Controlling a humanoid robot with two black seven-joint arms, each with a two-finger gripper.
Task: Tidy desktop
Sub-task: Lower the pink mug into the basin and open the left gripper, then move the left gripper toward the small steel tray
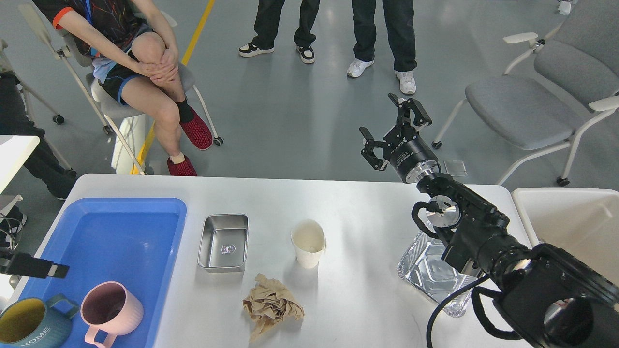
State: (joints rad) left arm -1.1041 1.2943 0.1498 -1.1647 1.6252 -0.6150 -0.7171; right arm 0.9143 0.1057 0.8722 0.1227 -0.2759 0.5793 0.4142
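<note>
The white desktop (358,203) holds a steel rectangular tin (224,242), a white paper cup (308,244) standing upright, a crumpled brown paper (272,305) and a foil tray (430,273). My right gripper (394,130) is open and empty. It is raised above the table's far edge, away from all these objects. My right arm crosses over the foil tray and hides part of it. Only a black piece of my left gripper (34,267) shows at the left edge, over the blue tray; its fingers cannot be told apart.
A blue plastic tray (121,227) at the left holds a pink mug (110,309) and a teal mug (31,328). An off-white bin (570,217) stands at the right of the table. People and grey chairs (527,106) are beyond the far edge.
</note>
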